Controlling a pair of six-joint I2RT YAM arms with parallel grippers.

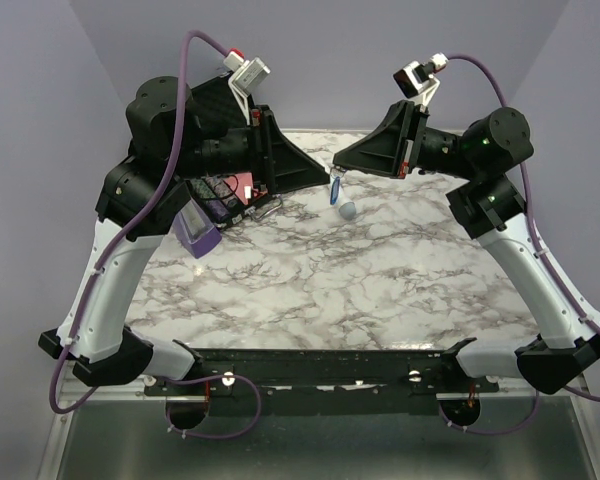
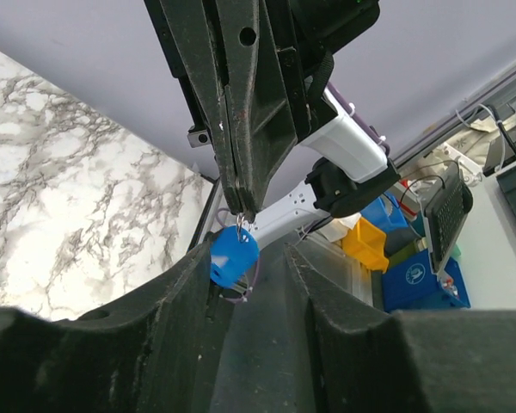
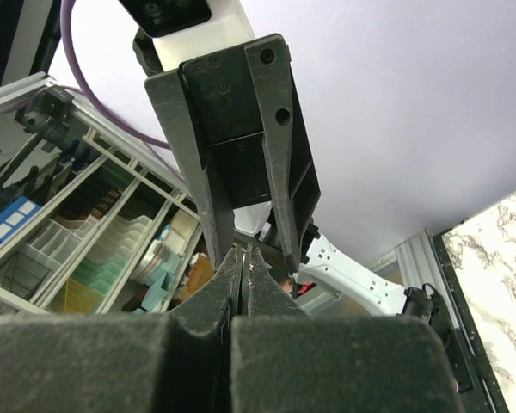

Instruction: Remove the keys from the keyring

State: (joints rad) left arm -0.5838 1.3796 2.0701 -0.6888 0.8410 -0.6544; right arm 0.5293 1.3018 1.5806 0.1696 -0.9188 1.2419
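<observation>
My right gripper (image 1: 338, 173) is shut and held in the air over the far middle of the table. In the right wrist view (image 3: 243, 255) a thin silver metal sliver shows between its tips. The blue keyring (image 1: 334, 190) hangs from those tips; in the left wrist view it (image 2: 233, 255) dangles by a small silver loop, with the arm's purple cable behind it. My left gripper (image 1: 321, 178) faces the right one, open, its fingers (image 2: 189, 284) on either side of the blue piece and just below it. I cannot make out a separate key.
A small grey-blue round object (image 1: 348, 210) lies on the marble table (image 1: 310, 290) under the grippers. A purple metronome (image 1: 198, 233) and a red item (image 1: 242, 186) sit at the back left, beneath my left arm.
</observation>
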